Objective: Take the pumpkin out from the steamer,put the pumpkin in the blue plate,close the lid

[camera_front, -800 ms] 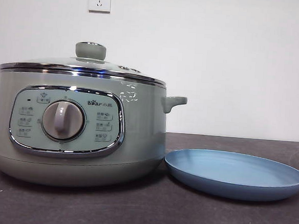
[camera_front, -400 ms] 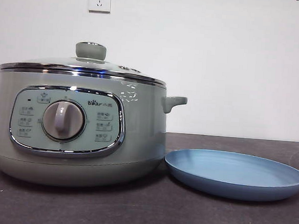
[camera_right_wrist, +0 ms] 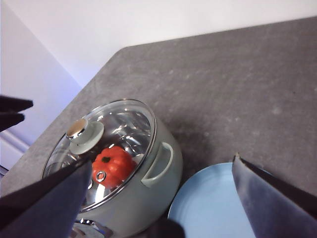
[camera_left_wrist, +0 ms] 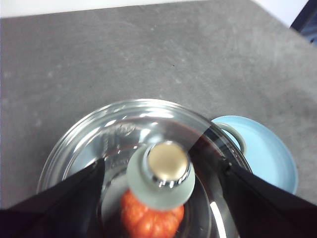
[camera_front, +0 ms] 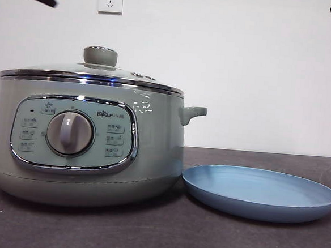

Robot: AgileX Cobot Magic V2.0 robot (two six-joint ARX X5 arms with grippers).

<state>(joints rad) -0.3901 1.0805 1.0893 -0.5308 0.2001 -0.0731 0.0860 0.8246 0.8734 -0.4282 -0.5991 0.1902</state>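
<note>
In the front view the steamer is standing on the dark counter with the lid sitting closed on its rim, and the blue plate is lying just beside it on the side away from the dial, its edge close to the pot's base; a black tip is showing at each top corner, and two wall sockets are sitting high on the white wall; in the left wrist view the left gripper is hovering above the lid's knob with its fingers spread wide to either side of it and touching nothing, the pumpkin is lying inside the steamer under the glass, partly hidden by the knob, and the blue plate is peeking out beyond the pot's side handle; in the right wrist view the right gripper is hanging well above the counter off to the right, toward the plate's far side, its fingers parted wide and holding nothing; the pumpkin is resting inside the closed steamer beneath the lid, and the other arm's dark tip is showing at the picture's edge.
</note>
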